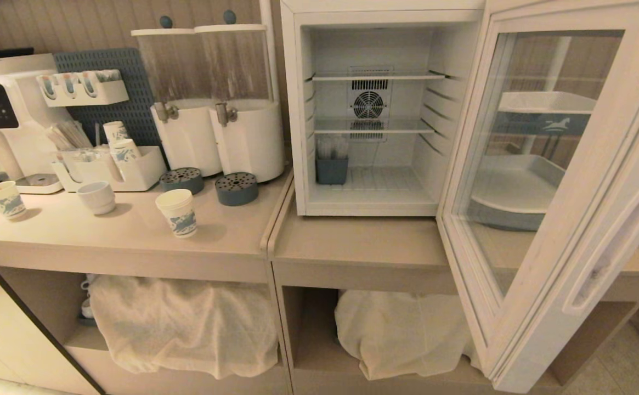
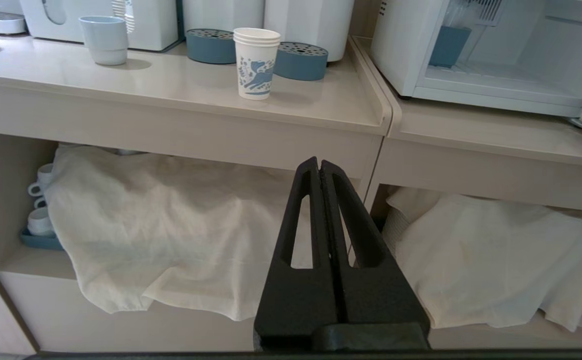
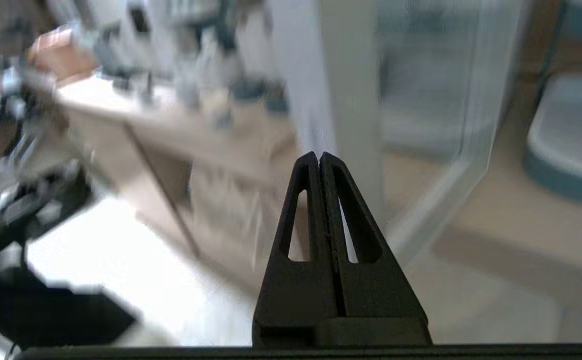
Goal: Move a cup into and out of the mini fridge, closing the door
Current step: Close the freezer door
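Note:
The cup [image 1: 177,212] [image 2: 256,63], white paper with blue print and layered rims, stands on the left counter near its front. The mini fridge [image 1: 374,109] [image 2: 410,60] stands on the right counter with its door [image 1: 549,192] [image 3: 350,100] swung wide open to the right. Neither arm shows in the head view. My left gripper [image 2: 319,162] hangs shut and empty below counter height, in front of the cloth-covered lower shelf. Shut and empty too, my right gripper [image 3: 319,155] points at the edge of the open door's frame.
A small blue holder [image 1: 331,169] sits inside the fridge at the floor's left. On the left counter are a handle-less white mug [image 1: 96,197], a shorter paper cup [image 1: 4,199], two dispensers [image 1: 215,104] with blue drip trays [image 1: 236,188], and a machine [image 1: 1,109].

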Available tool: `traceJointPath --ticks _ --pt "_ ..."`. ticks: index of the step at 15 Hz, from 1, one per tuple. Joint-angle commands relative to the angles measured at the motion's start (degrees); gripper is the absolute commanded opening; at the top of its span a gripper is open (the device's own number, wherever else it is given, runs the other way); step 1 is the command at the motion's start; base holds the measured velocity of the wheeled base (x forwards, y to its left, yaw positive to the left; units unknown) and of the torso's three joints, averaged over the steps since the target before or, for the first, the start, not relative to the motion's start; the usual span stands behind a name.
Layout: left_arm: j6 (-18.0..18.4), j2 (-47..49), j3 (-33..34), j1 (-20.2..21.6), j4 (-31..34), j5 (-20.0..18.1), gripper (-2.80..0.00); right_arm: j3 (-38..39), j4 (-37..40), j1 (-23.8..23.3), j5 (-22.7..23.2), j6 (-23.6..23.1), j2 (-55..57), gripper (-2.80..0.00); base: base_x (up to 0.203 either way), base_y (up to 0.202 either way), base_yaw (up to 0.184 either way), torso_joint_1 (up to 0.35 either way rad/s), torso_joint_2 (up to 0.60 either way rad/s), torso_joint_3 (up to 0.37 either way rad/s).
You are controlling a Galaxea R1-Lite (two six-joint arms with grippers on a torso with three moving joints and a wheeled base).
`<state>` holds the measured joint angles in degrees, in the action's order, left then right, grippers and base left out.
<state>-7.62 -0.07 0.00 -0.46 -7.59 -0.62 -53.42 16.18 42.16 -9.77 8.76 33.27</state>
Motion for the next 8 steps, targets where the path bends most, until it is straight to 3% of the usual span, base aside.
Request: traceJointPath --ticks 1,6,8 --pt "-0.03 -0.19 2.29 0.02 -0.05 0.01 -2.80 -3.28 -1.56 0.10 -2.70 1.10 5.71 -2.80 0.000 0.000 0.000 0.000 0.00 0.000" --pt "-0.47 -0.19 2.29 0.02 -0.05 0.09 -2.80 -0.14 -2.70 -4.74 -3.08 6.15 11.95 -2.80 0.000 0.000 0.000 0.000 0.00 0.000" --pt "-0.47 -0.19 2.29 0.02 -0.14 0.09 -2.80 2.55 -5.27 -11.32 -0.04 7.20 14.86 -2.80 0.000 0.000 0.000 0.000 0.00 0.000"
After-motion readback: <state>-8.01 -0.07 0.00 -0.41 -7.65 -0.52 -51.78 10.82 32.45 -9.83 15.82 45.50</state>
